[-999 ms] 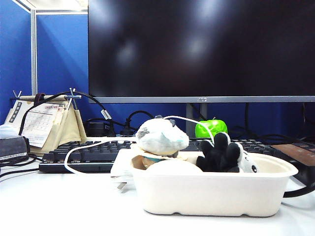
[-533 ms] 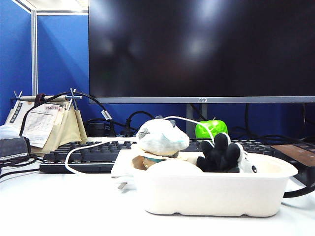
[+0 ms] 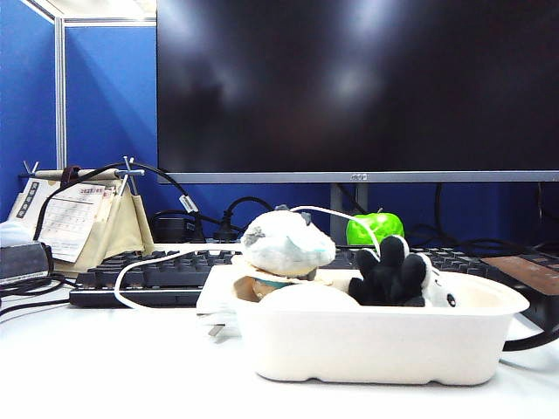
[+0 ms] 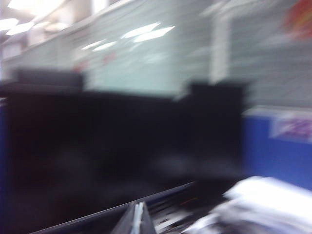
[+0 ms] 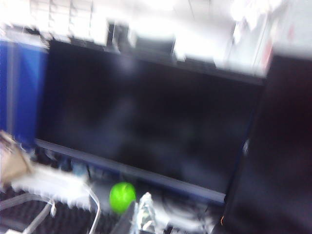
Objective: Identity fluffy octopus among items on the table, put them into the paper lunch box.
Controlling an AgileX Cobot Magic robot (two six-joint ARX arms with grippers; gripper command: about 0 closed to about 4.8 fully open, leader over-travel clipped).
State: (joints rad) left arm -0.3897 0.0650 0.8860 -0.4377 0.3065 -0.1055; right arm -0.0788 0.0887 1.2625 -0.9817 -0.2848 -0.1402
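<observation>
The fluffy octopus (image 3: 397, 275), with black stubby tentacles and a grey-white head, lies inside the paper lunch box (image 3: 376, 345) at its right end. The box stands on the white table (image 3: 113, 367) near the front. A rounder grey-white plush (image 3: 284, 244) rests at the box's left end. Neither gripper shows in the exterior view. In the blurred left wrist view my left gripper (image 4: 139, 218) is raised, its fingers meeting in a point with nothing between them. My right gripper (image 5: 142, 214) is also raised, shut and empty, facing the monitor.
A large dark monitor (image 3: 349, 87) fills the back, with a black keyboard (image 3: 148, 275) and a white cable (image 3: 157, 257) before it. A green apple (image 3: 374, 227) sits behind the box and shows in the right wrist view (image 5: 122, 196). A desk calendar (image 3: 70, 218) stands at the left.
</observation>
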